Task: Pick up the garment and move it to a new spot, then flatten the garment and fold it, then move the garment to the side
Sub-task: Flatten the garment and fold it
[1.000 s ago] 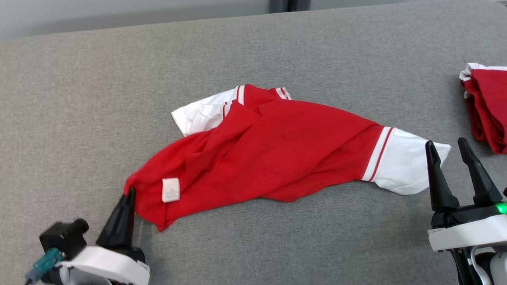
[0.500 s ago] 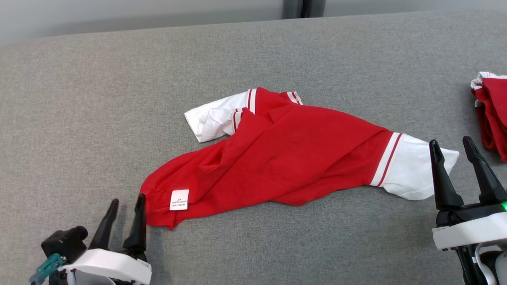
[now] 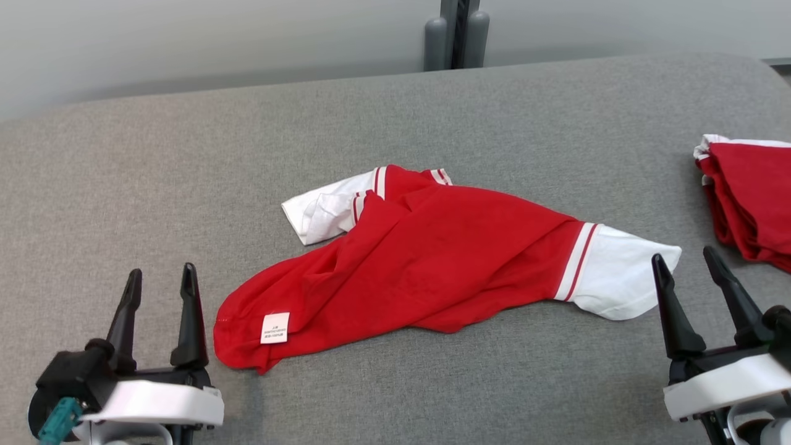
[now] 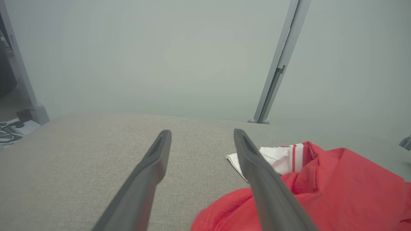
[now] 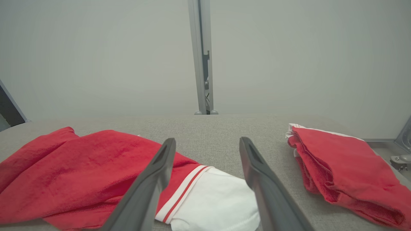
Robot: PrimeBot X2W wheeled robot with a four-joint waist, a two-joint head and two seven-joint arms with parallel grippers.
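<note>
Garment [image 3: 432,259] crumpled centrally, red pile [image 3: 751,198] at right edge

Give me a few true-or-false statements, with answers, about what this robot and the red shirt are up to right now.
1. The left gripper and the right gripper are both open and hold nothing. True.
2. The red and white garment lies neatly folded. False: it lies crumpled and unfolded on the grey surface.
3. A second red pile lies apart from it, at the robot's right. True.
4. The left gripper clamps the hem by the white label. False: it stands open beside that hem.
</note>
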